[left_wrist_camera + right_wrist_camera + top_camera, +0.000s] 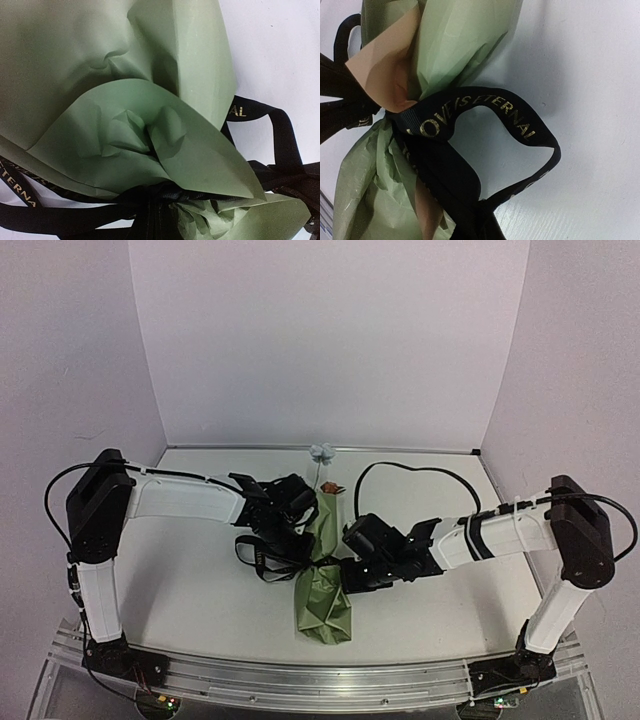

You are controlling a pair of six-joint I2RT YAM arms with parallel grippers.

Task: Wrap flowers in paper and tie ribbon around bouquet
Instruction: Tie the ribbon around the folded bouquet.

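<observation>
left gripper [300, 525]: shut. In the left wrist view the ribbon [286, 137] bunches right where its tips should be, so I read it as pinched on the ribbon. The fingers themselves aren't in frame.
right gripper [345, 568]: shut too. In the right wrist view two ribbon strands run down to the bottom edge at its tips, and I take that as a hold on the ribbon.
bouquet [322, 600]: lying flat mid-table [180, 580], between the two grippers.
axis: near–far. The flowers [322, 452] are at the far end, and the broad crumpled paper [100, 60] end points at the near table edge.
waist: the cinch sits between the grippers. The left one is on its left and a bit toward the blooms, the right one on its right and about level with it.
nearer arm: can't split them, both are at the waist.
next move (my guess): pull the ends apart across the axis — left and right — to tighten. A pull along the axis could slide the band off the waist.
top view only: whole layout, blooms, a loose ribbon loop on the table left of the waist. The cinch itself shows in the gap between the grippers.
right wrist only: tan reverse of the paper at the waist, plus an open loop with gold lettering.
left wrist only: overlapped paper folds above the cinch, with ribbon passing under them.
can't tell: whether a knot is formed.
</observation>
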